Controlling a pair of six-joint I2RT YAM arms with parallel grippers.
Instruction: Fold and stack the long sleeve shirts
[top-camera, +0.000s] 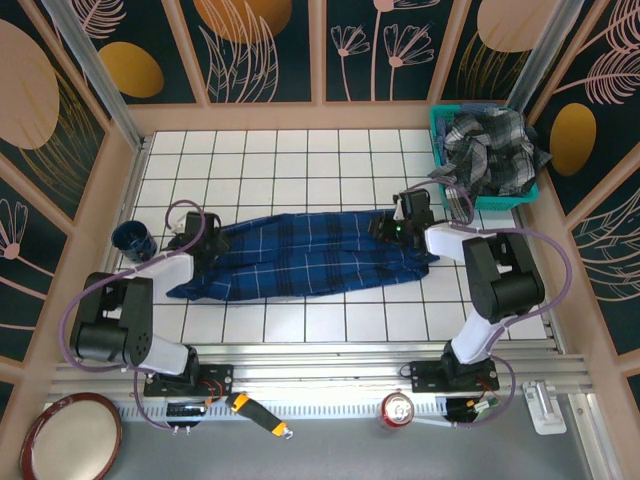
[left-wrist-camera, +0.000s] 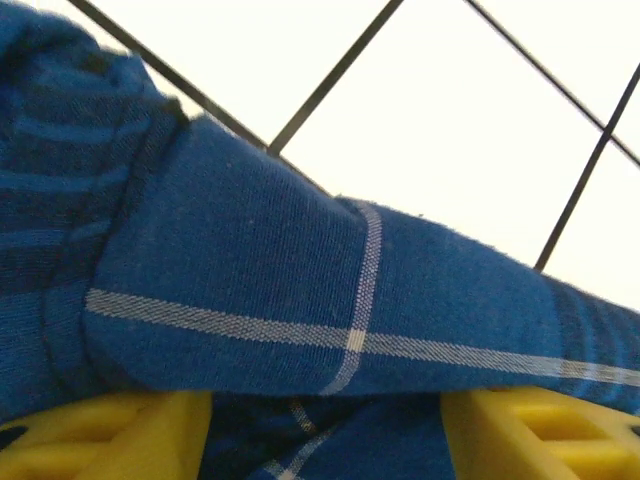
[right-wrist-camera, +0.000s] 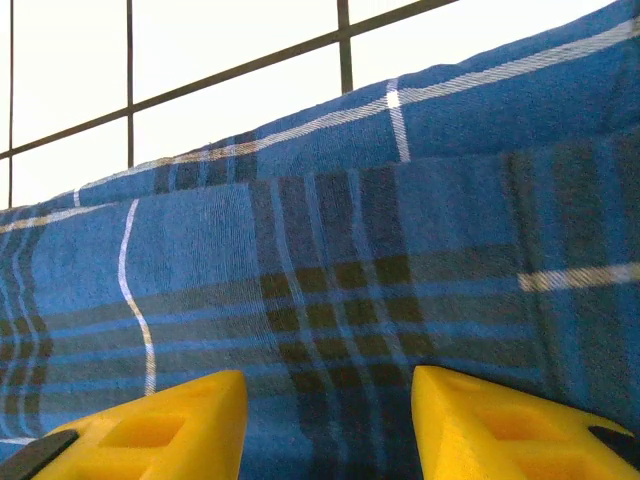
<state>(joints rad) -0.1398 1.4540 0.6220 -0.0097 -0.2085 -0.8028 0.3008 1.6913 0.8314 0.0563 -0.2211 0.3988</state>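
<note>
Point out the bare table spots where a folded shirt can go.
Free: the tiles between the blue shirt and the back wall, and the near strip in front of it. Crowded: the basket corner and around the cup.

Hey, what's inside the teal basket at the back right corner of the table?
A crumpled grey, black and white checked shirt fills the teal basket and spills over its rim. The shirt covers the basket's floor, so anything underneath cannot be seen.

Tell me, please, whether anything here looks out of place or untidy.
The grey checked shirt sits crumpled in the teal basket, spilling over its rim, at the far right corner of the table. The navy shirt lies as a long, slightly rumpled band, not squarely folded.
</note>
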